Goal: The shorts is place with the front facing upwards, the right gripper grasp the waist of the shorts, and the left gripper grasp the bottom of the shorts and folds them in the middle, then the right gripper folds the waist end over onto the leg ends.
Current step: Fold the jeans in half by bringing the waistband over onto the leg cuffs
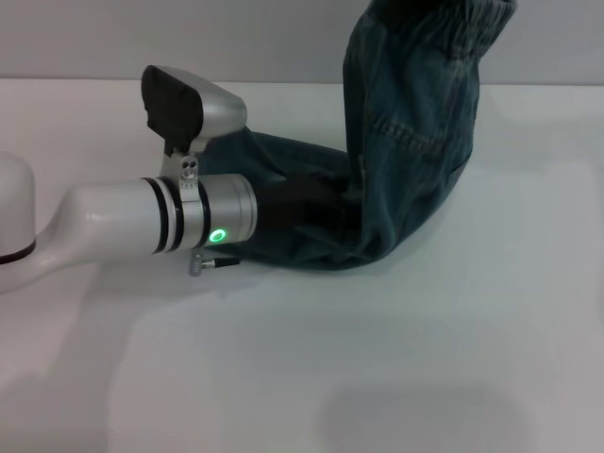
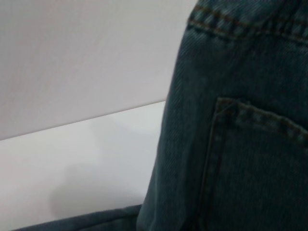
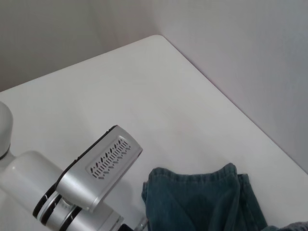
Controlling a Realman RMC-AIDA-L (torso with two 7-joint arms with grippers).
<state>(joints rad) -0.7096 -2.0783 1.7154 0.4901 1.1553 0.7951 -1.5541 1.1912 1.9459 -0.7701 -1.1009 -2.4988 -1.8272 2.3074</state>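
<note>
Behind shorts (image 1: 406, 160), left gripper (image 1: 307, 209) hidden

White-silver left arm (image 1: 142, 222), black bands, green light (image 1: 218, 236).

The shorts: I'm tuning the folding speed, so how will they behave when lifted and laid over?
Probably floppy: the shorts bend sharply where the lifted waist end rises from the table. Likely fairly heavy denim, hanging straight. Unlikely to slide much: the lower part lies flat.
</note>
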